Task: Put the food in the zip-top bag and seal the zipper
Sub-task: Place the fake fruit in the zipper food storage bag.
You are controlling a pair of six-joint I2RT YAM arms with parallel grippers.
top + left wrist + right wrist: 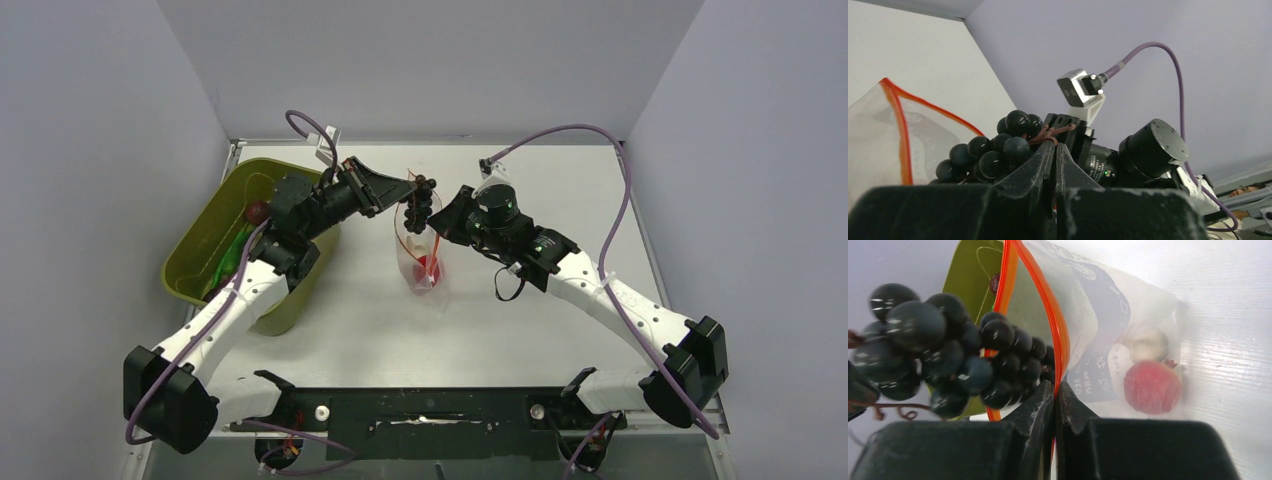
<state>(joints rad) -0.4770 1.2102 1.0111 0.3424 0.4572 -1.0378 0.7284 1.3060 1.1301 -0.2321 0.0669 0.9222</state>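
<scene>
Both jaws are closed. The left gripper (408, 186) pinches the grape bunch (423, 201) by its stem over the bag mouth. The right gripper (440, 224) clamps the zipper (1062, 335) rim and holds the zip-top bag (421, 268) upright mid-worktop.

Judgement: lower the grapes fully past the rim before release, with the mouth spread.

The bag holds a red round fruit (1152, 386) and a pale piece (1147, 344). The olive tub (195, 245) at the left edge holds more food.

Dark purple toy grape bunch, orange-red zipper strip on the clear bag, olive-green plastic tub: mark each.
Dark purple toy grape bunch (948, 360), right wrist view, middle of cluster.
Orange-red zipper strip (1062, 345), right wrist view, curved middle stretch.
Olive-green plastic tub (205, 235), top external view, left wall.
</scene>
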